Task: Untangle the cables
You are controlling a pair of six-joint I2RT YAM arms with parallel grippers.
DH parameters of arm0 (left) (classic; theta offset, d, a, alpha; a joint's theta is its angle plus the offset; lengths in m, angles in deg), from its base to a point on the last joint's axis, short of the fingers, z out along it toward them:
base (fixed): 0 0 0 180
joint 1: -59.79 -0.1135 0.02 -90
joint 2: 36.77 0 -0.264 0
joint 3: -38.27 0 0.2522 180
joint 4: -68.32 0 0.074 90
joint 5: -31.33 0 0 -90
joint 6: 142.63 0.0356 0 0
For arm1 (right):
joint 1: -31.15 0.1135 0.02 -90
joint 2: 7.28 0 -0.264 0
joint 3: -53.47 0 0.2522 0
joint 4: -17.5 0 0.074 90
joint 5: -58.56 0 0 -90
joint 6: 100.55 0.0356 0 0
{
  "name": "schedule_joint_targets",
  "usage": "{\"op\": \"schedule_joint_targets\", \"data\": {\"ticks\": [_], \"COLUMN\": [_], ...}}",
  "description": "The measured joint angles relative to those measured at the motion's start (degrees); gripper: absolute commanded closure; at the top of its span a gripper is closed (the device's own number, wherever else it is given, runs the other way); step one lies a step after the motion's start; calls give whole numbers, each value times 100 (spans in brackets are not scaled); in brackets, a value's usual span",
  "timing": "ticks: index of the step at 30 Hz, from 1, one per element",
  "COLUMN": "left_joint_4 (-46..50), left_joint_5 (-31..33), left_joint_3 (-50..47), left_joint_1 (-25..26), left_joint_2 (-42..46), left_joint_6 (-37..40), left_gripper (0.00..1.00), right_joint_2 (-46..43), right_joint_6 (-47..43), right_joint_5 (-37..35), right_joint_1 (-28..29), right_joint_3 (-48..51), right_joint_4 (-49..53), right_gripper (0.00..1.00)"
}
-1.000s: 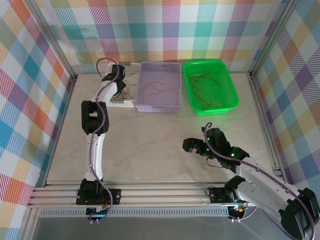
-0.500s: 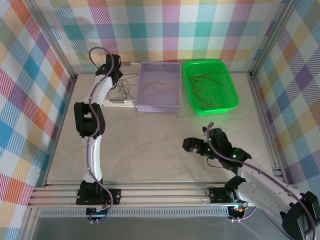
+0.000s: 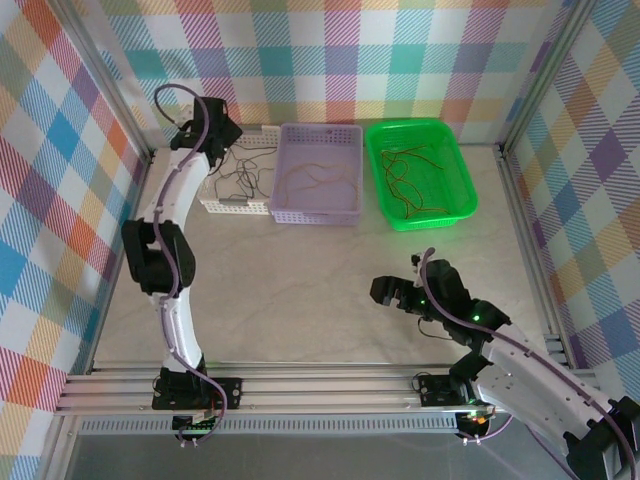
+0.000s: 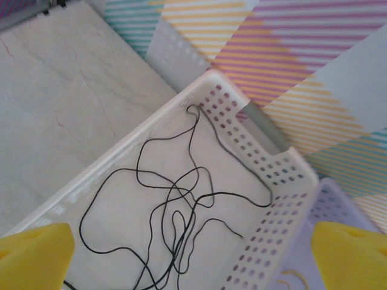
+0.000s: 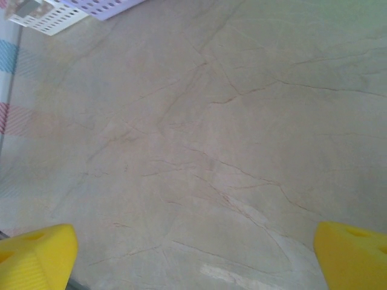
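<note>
From above, my left jaws hang over the far left end of a white basket (image 3: 235,208). Black cables (image 3: 240,180) lie loose inside it, just below and right of them. Further right stand a purple basket (image 3: 318,214) holding orange and brown cables (image 3: 318,178), then a green basket (image 3: 425,222) holding thin cables (image 3: 408,178). My right jaws sit over bare table (image 3: 300,290), well apart from all three baskets.

From my left wrist, my yellow fingertips (image 4: 33,257) stand wide apart, gripping nothing. The black cables (image 4: 175,199) loop over one another in the white basket (image 4: 266,163) beneath them. The purple basket (image 4: 335,202) shows beside the right fingertip.

From my right wrist, the fingertips (image 5: 36,254) are spread wide and empty over the table (image 5: 211,139), with the basket corners far ahead on the left.
</note>
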Motion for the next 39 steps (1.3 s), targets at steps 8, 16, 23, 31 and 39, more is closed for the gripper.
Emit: {"op": "schedule_joint_targets", "data": {"ticks": [8, 16, 23, 31, 39], "left_joint_4": [-37, 59, 9, -76, -120], "left_joint_5": [264, 568, 610, 704, 931], "left_joint_3": [-1287, -2457, -3943, -5001, -5925], "left_joint_1": [289, 669, 951, 1309, 1521], "left_joint_2": [1875, 3386, 4774, 5534, 5934], "left_joint_6": [70, 393, 481, 632, 848], "left_gripper": [0, 0, 0, 0, 0], "right_joint_2": [-197, -234, 46, -199, -525], "right_joint_6": [-52, -345, -1220, -2157, -2883], "right_joint_5": [-153, -560, -1117, -1545, -2114], "right_joint_1": [0, 0, 0, 0, 0], "right_joint_3": [-166, -579, -1029, -881, -514], "right_joint_4": [841, 1353, 1517, 927, 212], "right_gripper": [0, 0, 0, 0, 0]}}
